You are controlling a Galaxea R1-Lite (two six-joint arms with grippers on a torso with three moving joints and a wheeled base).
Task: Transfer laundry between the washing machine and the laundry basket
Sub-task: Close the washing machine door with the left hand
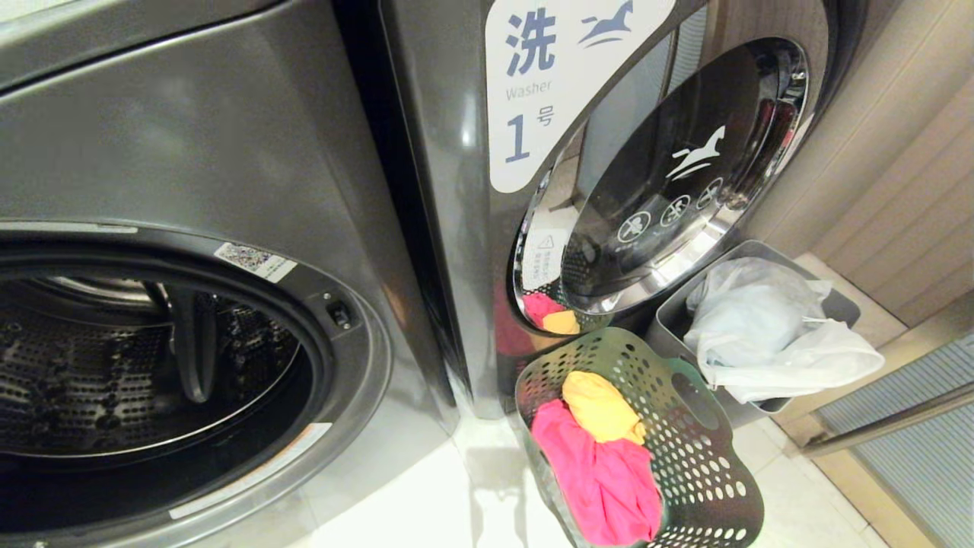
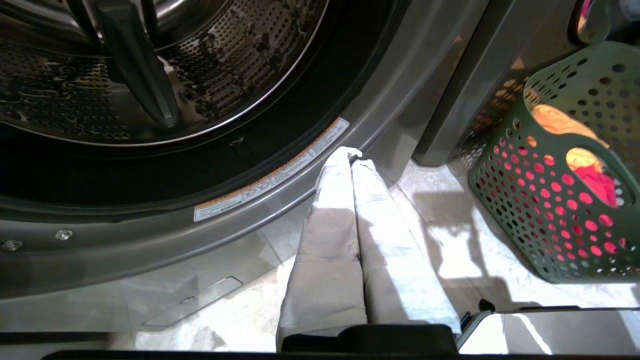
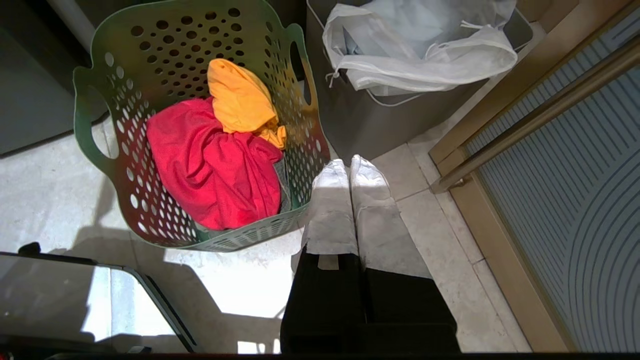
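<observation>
Laundry (image 1: 601, 457) in basket (image 1: 708, 472), right of washing machine (image 1: 228, 320) (door open).

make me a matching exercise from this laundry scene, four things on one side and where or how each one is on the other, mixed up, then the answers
Things:
1. red-pink cloth
2. white plastic bag
3. left gripper
4. washing machine drum

States:
A. in the grey bin
B. fingers shut, low in front of the open machine
C. bare of cloth as far as visible
D. in the green laundry basket, under the yellow-orange cloth

Pairs: 1-D, 2-A, 3-B, 4-C
</observation>
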